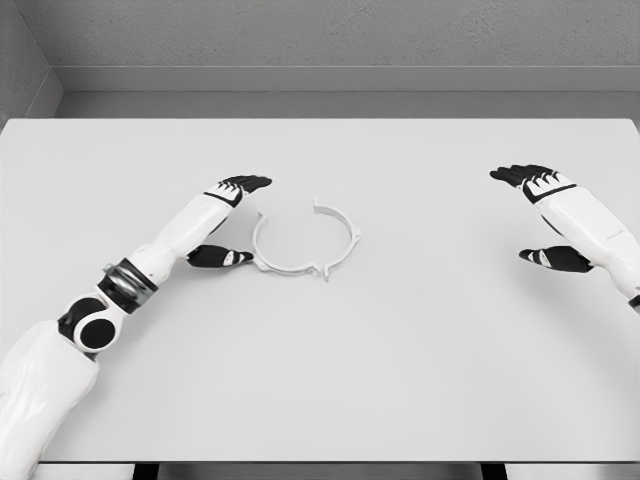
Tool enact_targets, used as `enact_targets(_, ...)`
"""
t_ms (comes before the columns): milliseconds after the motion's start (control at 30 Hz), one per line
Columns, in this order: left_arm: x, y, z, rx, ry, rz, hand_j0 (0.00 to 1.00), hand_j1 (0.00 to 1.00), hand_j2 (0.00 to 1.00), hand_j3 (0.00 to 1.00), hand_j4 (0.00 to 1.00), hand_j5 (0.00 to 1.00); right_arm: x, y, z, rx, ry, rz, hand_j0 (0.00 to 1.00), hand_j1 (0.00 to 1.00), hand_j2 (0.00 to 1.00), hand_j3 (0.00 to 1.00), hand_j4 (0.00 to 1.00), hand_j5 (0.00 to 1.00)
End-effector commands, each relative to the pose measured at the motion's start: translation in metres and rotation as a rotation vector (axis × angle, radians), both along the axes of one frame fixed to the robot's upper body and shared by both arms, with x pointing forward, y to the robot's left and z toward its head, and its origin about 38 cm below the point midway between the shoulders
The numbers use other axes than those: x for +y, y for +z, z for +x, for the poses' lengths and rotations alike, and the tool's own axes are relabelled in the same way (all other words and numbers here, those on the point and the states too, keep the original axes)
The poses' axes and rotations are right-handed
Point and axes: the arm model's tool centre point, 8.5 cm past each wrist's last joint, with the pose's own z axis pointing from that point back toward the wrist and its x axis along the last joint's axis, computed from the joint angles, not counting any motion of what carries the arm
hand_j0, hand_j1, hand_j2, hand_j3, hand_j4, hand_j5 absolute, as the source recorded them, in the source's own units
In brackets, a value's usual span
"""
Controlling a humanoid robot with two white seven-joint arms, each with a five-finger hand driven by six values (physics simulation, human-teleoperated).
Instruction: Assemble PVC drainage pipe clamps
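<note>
A white PVC pipe clamp (345,232), a thin ring with a gap at its top and small lugs, lies flat on the white table (420,350) a little left of centre. My left hand (232,220) is just left of the ring, fingers spread, thumb near the ring's left edge, holding nothing. I cannot tell whether the thumb touches the ring. My right hand (535,215) hovers far to the right, well apart from the clamp, fingers spread and empty.
The table's far edge is a little short of a grey wall (320,40) at the back. The near table edge runs along the bottom of the view.
</note>
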Motion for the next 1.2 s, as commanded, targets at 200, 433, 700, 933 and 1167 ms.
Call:
enact_targets(200,0.004,0.005,0.004,-0.011,0.013,-0.005,1.0,1.0,1.0,1.0,1.0,1.0,0.0,0.001,0.0,-0.001,0.0,0.008,1.0,1.0,1.0,1.0,1.0,1.0)
enact_targets(433,0.006,0.005,0.015,-0.005,0.023,0.006,1.0,1.0,1.0,1.0,1.0,1.0,0.0,0.0,0.0,-0.001,0.001,0.008,1.0,1.0,1.0,1.0,1.0,1.0)
enact_targets(700,-0.002,0.001,0.02,0.01,0.025,-0.006,1.0,1.0,1.0,1.0,1.0,1.0,0.0,0.0,0.0,-0.001,0.001,0.008,1.0,1.0,1.0,1.0,1.0,1.0)
enact_targets(933,-0.007,0.0,0.02,0.009,0.02,-0.007,1.0,1.0,1.0,1.0,1.0,1.0,0.0,0.001,0.0,-0.001,0.0,0.007,1.0,1.0,1.0,1.0,1.0,1.0)
enact_targets(1167,-0.012,0.0,0.02,0.008,0.015,-0.019,1.0,1.0,1.0,1.0,1.0,1.0,0.0,0.001,0.0,-0.001,0.0,0.007,1.0,1.0,1.0,1.0,1.0,1.0)
